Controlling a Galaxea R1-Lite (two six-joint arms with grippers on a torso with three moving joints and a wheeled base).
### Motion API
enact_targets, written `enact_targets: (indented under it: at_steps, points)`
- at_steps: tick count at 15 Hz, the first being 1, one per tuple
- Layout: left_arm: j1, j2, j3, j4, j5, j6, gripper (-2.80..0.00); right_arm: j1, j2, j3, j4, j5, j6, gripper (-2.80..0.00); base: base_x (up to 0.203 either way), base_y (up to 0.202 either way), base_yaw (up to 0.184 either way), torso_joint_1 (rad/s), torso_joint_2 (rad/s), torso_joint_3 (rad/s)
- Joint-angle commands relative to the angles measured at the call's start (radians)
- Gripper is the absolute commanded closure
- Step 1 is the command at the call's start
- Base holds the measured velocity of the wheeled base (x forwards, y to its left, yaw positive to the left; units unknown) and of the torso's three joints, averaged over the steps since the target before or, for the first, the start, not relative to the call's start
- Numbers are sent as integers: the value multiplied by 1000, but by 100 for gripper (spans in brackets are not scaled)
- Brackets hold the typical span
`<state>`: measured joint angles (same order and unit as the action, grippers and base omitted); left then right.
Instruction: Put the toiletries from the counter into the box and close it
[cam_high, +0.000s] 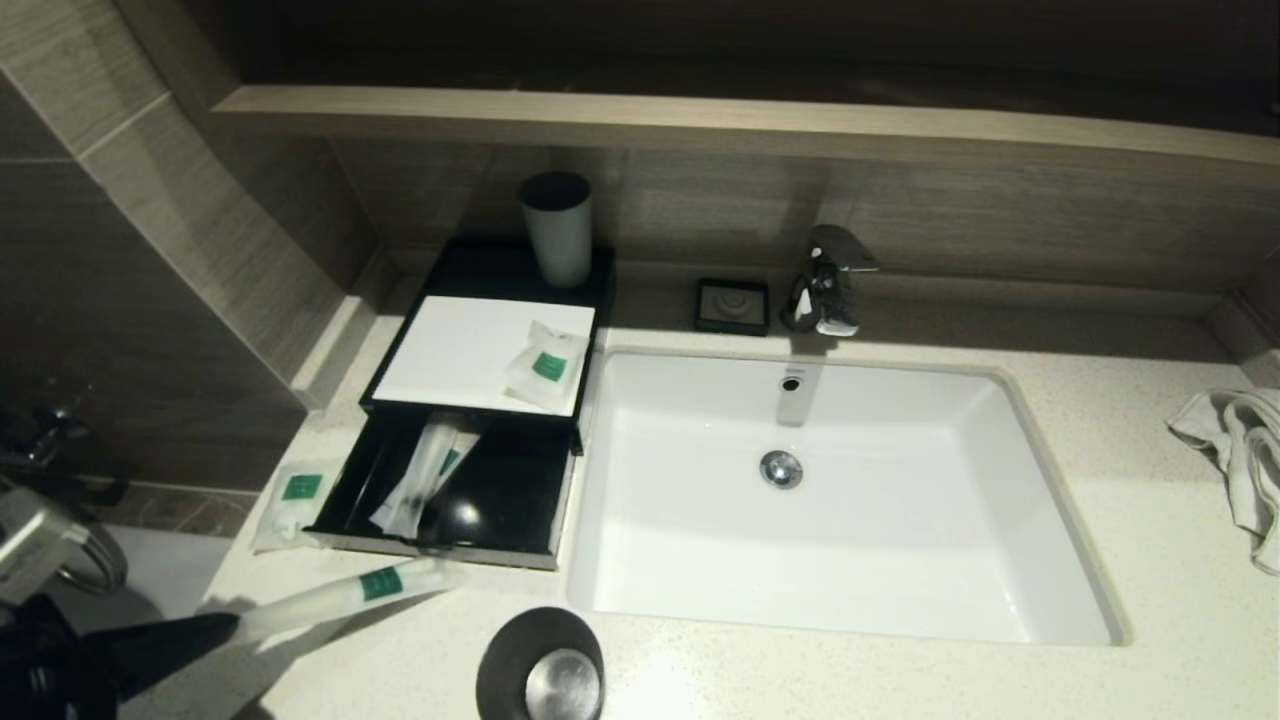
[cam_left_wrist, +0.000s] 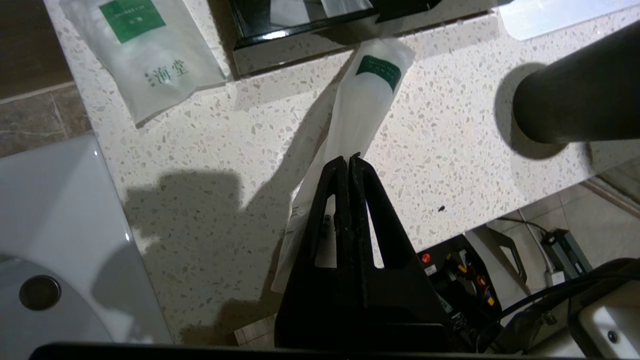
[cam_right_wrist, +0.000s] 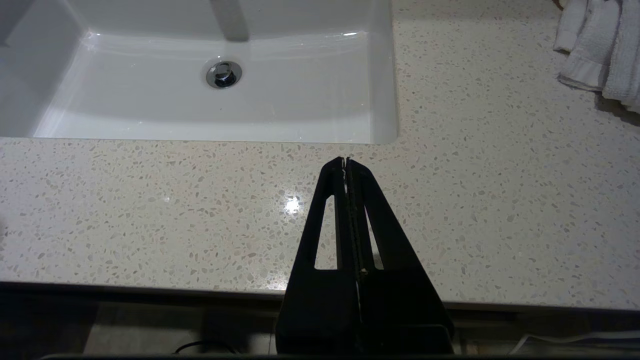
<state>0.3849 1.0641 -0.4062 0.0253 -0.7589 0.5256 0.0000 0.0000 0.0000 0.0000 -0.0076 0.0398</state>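
Speckled cream bench (cam_high: 900, 680) with the white sink (cam_high: 830, 500) set into it, and your left hand (cam_left_wrist: 348, 159) is pinched tight around the middle of a long sachet (cam_left_wrist: 360, 115), carrying it just in front of the box (cam_high: 480, 350), whose drawer (cam_high: 450, 500) stands pulled out. One long sachet (cam_high: 420, 480) already lies in that drawer; a small one (cam_high: 545, 365) sits on the box's white top panel, another small one (cam_high: 290, 500) on the bench beside the drawer's left edge. Your right hand (cam_right_wrist: 345, 161) hangs pressed closed over the bench in front of the sink, idle. Watch the risks, as I judge them: you're gripping only the middle, so the limp sachet may droop and catch its free tip on the drawer's front lip, or slip out of the pinch altogether. The black cup (cam_high: 540, 665) stands close by your path; a wide swing could topple it. And anything left sticking up could jam the drawer when you close it. For writing: green labels on every sachet, print too fine to read, but the small sachet by the drawer shows the characters 海堂 in the left wrist view.
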Motion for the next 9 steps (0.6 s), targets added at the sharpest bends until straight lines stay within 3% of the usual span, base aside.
enact_targets:
  at_steps: [1, 5, 9]
  points:
    - [-1, -6, -29, -2, -5, -33, 0, 0, 1, 0, 0, 0, 0, 0, 0, 0, 0, 0, 0, 0]
    - [-1, 44, -60, -10, -3, -103, 0, 0, 0, 0, 0, 0, 0, 0, 0, 0, 0, 0, 0, 0]
    - [0, 64, -53, -11, -6, -107, 0, 0, 0, 0, 0, 0, 0, 0, 0, 0, 0, 0, 0, 0]
